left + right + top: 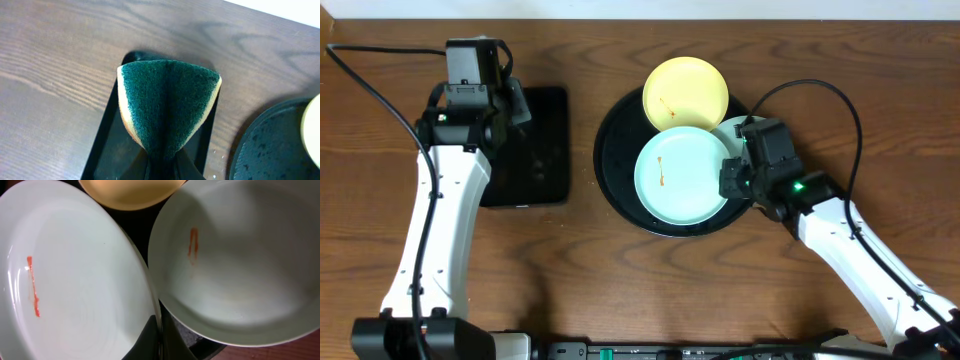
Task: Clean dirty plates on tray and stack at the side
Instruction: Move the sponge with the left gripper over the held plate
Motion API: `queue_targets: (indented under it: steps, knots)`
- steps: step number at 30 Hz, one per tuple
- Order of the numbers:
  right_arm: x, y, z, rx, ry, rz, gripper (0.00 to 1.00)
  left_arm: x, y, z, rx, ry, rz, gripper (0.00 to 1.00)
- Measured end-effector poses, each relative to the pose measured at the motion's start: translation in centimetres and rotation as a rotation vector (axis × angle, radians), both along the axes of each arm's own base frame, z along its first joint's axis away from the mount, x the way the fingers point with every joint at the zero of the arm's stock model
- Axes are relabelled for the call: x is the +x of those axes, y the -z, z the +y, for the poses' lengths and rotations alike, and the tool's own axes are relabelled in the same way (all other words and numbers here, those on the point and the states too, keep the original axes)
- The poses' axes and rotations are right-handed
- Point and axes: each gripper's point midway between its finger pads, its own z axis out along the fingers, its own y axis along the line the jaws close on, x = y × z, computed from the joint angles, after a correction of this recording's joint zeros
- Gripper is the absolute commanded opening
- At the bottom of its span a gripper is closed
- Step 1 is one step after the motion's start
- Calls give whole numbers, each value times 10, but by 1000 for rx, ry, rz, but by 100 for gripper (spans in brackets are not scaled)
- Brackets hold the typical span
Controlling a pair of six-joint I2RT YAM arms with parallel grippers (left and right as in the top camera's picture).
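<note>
The right gripper (160, 342) sits at the right edge of the round black tray (615, 180). Its fingers are pinched nearly together, apparently on the thin rim of the middle teal plate (680, 178), though the contact sits at the bottom edge of the wrist view and is hard to confirm. That plate spreads away to the left of the fingers, face up and round, so it has no long axis. Its thin orange streak (33, 287) runs crosswise to the line from the gripper.

The second teal plate (240, 265) lies just right of the fingers, face up. Its near rim seems to tuck against the first plate's rim, and it carries a short orange smear (193, 244). The yellow plate (685, 92) rests beyond both, overhanging the tray's far rim.

Well apart on the left, the left gripper (161, 164) clamps a green sponge (167, 105) folded into a fan. It hangs over the rectangular black tray (107, 145) on the wooden table (620, 290).
</note>
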Motion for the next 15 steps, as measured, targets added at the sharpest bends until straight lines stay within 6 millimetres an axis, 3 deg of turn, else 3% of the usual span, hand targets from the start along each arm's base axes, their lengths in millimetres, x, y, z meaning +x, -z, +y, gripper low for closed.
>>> queue_targets:
  steps: [4, 15]
  knots:
    - [-2, 0, 4, 18, -13, 9, 1, 2, 11, 0, 0, 0, 29, 7]
    - [-3, 0, 6, 26, -24, 12, 1, 5, 16, 0, 0, 0, 39, 7]
